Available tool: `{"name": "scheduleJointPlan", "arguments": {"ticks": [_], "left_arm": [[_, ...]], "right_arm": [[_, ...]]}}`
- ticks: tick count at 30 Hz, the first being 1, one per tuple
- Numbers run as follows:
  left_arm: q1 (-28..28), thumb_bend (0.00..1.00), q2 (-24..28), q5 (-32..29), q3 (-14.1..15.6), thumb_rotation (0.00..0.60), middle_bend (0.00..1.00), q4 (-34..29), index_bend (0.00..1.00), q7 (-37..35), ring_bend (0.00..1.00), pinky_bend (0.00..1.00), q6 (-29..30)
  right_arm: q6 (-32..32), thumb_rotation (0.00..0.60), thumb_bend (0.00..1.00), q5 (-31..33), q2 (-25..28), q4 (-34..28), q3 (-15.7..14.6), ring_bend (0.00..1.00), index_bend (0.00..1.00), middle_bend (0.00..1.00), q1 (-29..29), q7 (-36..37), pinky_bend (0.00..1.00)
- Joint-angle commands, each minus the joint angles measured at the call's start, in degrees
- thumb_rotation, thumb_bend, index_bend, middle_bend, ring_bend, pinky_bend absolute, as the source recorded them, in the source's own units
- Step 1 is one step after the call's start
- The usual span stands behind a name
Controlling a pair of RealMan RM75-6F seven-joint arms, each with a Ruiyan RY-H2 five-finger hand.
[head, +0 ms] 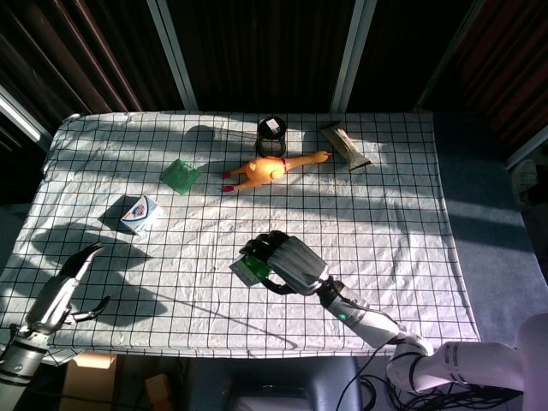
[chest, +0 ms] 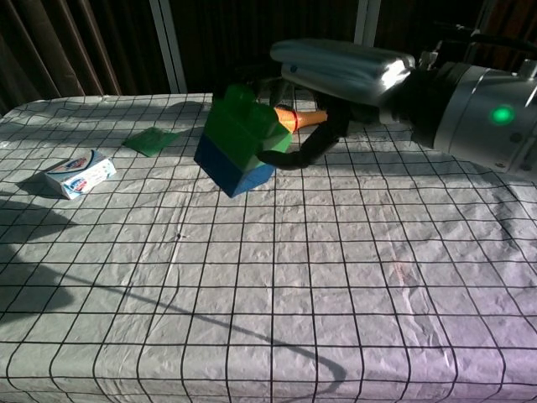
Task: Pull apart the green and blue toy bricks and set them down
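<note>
Sunlit grid-cloth table [head: 402,214] w/ dark curtains [chest: 75,42] behind.

1. The joined bricks [chest: 239,140] hang above the table [head: 402,248], near its middle, held by the right hand [chest: 336,71].
2. The rubber chicken [head: 270,168] lies beyond them; the cup [head: 271,130] stands behind it.
3. The small box [head: 139,214] lies far left.

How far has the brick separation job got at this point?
Done: the right hand holds the stacked toy bricks clear of the checked tablecloth, tilted. In hand: the green brick is joined to the blue brick; the left hand is near the table's corner, holding nothing. Left: gripping with both hands, pulling apart, setting both down.
</note>
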Motion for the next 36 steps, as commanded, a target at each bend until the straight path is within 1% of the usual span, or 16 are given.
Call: {"name": "scheduleJointPlan", "arguments": {"ticks": [1, 3, 5, 9, 12, 16, 21, 27, 31, 36], "left_arm": [[-5.6, 0.35, -10.7, 5.0, 2.2, 0.6, 0.0, 12.9, 0.0, -28.0, 0.0, 0.07, -0.2], [-6.5, 0.34, -12.5, 5.1, 2.5, 0.6, 0.0, 14.2, 0.0, -34.1, 0.0, 0.07, -0.2], [-7.9, 0.33, -14.3, 5.4, 3.0, 0.6, 0.0, 14.5, 0.0, -41.0, 0.0, 0.07, -0.7], [-9.6, 0.3, -17.7, 6.2, 3.0, 0.6, 0.0, 15.3, 0.0, -47.3, 0.0, 0.06, 0.8], [-10.2, 0.29, -20.3, 6.4, 2.2, 0.6, 0.01, 15.8, 0.0, -51.1, 0.0, 0.05, 4.0], [-10.8, 0.28, -23.2, 4.9, 0.3, 0.6, 0.01, 15.9, 0.0, -50.8, 0.0, 0.04, 5.8], [-11.5, 0.28, -26.6, 3.5, -1.4, 0.6, 0.01, 17.1, 0.0, -47.7, 0.0, 0.03, 7.3], [-12.6, 0.28, -28.7, 3.4, -1.8, 0.6, 0.01, 18.4, 0.0, -43.5, 0.0, 0.03, 7.7], [-13.1, 0.28, -29.2, 2.7, -1.8, 0.6, 0.01, 18.4, 0.0, -43.3, 0.0, 0.03, 7.3], [-13.3, 0.28, -29.4, 2.2, -1.9, 0.6, 0.04, 18.3, 0.0, -43.7, 0.0, 0.03, 7.3]], "right_arm": [[3.3, 0.6, 0.34, -1.5, 3.5, -4.3, 2.8, 0.49, 0.95, 0.66, -1.4, 6.9, 0.29], [3.7, 0.6, 0.34, -1.2, 3.7, -4.7, 3.6, 0.49, 0.95, 0.66, -1.4, 7.8, 0.29], [4.9, 0.6, 0.33, -1.2, 2.6, -4.4, 4.5, 0.49, 0.96, 0.66, -1.5, 7.5, 0.29], [4.8, 0.6, 0.33, 0.1, -0.6, -3.8, 5.5, 0.49, 0.96, 0.67, -0.9, 7.4, 0.29], [3.0, 0.6, 0.33, 2.7, -3.1, -3.4, 6.5, 0.49, 0.96, 0.67, 0.3, 7.3, 0.29], [1.2, 0.6, 0.33, 6.4, -6.4, -2.9, 8.3, 0.49, 0.96, 0.67, 1.9, 6.6, 0.29], [-0.3, 0.6, 0.33, 10.2, -10.0, -1.9, 9.7, 0.49, 0.96, 0.67, 3.7, 4.1, 0.29], [-0.6, 0.6, 0.33, 12.2, -13.3, -1.4, 10.8, 0.49, 0.96, 0.67, 5.2, 2.0, 0.29], [-0.2, 0.6, 0.33, 13.0, -14.8, -1.1, 11.1, 0.49, 0.96, 0.67, 5.7, 0.3, 0.29], [0.2, 0.6, 0.33, 13.6, -15.6, -0.6, 11.3, 0.49, 0.96, 0.67, 5.9, -1.0, 0.29]]}}
